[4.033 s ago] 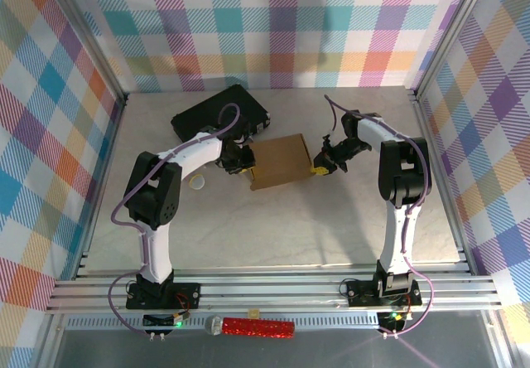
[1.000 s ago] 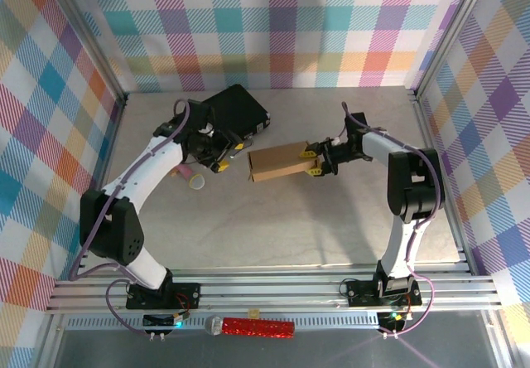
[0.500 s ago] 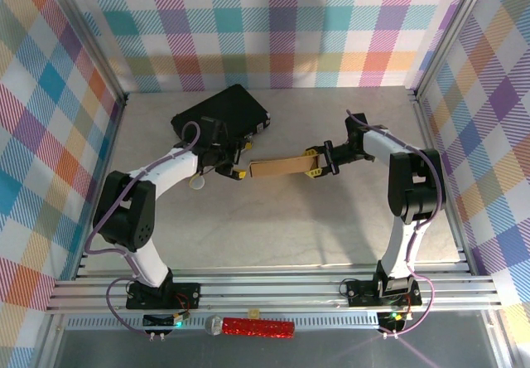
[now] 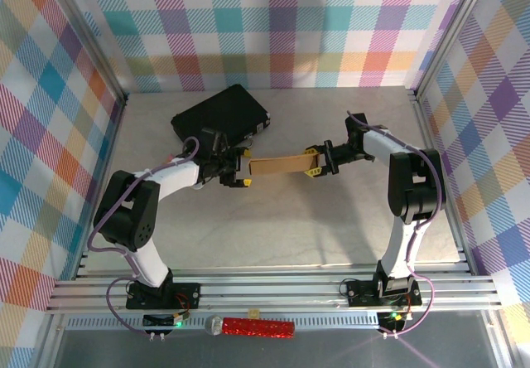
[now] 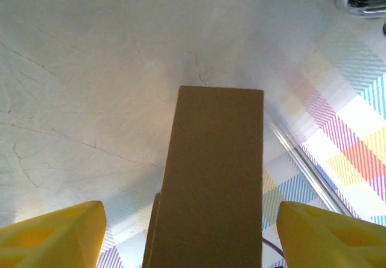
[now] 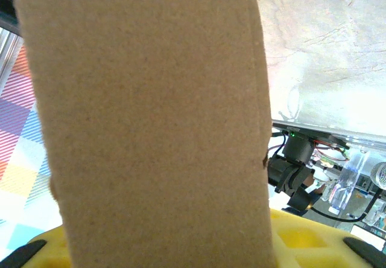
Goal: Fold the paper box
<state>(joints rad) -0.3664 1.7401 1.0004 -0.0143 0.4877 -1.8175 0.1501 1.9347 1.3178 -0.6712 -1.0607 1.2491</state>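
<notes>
Straddling paper box (image 5: 217,159), left pincer (image 5: 192,235) gapes.

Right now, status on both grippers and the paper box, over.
Right gripper shut on paper box, right end. Left gripper open, straddling the left end, no contact. Black case behind left gripper, apart from box.

No text can be read.
The box (image 4: 280,167) shows plain brown card from above and at both wrists; any marks on the black case (image 4: 222,113) and the red glittery stick (image 4: 257,327) by the near rail are too small to tell.
</notes>
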